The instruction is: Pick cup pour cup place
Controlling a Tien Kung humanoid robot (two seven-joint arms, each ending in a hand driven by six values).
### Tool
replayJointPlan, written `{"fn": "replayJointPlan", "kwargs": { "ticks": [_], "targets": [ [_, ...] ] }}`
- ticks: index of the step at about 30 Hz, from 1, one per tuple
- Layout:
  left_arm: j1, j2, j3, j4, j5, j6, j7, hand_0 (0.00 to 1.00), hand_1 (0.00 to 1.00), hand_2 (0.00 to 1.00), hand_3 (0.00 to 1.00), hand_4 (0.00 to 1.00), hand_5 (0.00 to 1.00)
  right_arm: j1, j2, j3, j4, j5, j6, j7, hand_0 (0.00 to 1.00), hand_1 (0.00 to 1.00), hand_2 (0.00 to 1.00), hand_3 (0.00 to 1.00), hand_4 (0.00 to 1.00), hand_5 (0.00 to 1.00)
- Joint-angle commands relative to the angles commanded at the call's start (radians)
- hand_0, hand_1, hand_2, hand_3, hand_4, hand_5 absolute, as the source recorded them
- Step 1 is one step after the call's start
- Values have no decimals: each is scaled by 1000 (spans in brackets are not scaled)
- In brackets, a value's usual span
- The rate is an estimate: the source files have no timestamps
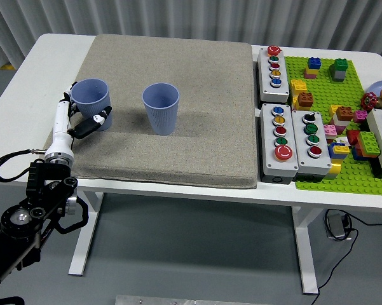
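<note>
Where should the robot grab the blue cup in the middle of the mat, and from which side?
The middle cup stands upright with its mouth open upward, so the best hold is probably around its ribbed side wall, about halfway up. Coming from the left seems sensible: the left hand is on that side, though it already wraps the other cup. The mat around it is bare.
</note>
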Motion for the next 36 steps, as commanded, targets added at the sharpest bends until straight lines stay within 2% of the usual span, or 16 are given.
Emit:
{"fn": "replayJointPlan", "kwargs": {
  "ticks": [1, 2, 7, 8, 28, 36],
  "targets": [
    [0, 0, 1, 0, -2, 2, -1, 723, 709, 764, 868, 892, 258, 0, 0, 0, 0, 0, 0, 0, 675, 599, 563, 574, 2, 55],
    [1, 0, 2, 1, -6, 6, -4, 682, 654, 710, 739, 889, 259, -1, 0, 0, 0, 0, 0, 0, 675, 600, 563, 573, 2, 56],
    [3, -1, 5, 0, -14, 20, -12, 682, 654, 710, 739, 889, 259, -3, 0, 1, 0, -2, 0, -1, 675, 600, 563, 573, 2, 56],
    [4, -2, 5, -1, -15, 22, -13, 631, 621, 670, 693, 878, 248, -3, 0, 2, 0, -3, 0, -1, 675, 599, 562, 573, 2, 55],
    [14, -1, -1, -21, 9, 40, -17, 563, 585, 646, 665, 839, 209, -3, -1, 0, 0, 0, 1, 1, 674, 599, 561, 573, 2, 55],
    [21, 10, -27, -59, 97, 45, 6, 549, 579, 646, 662, 832, 196, -2, -1, 0, -1, 2, 0, 2, 673, 599, 561, 573, 2, 56]
  ]
}}
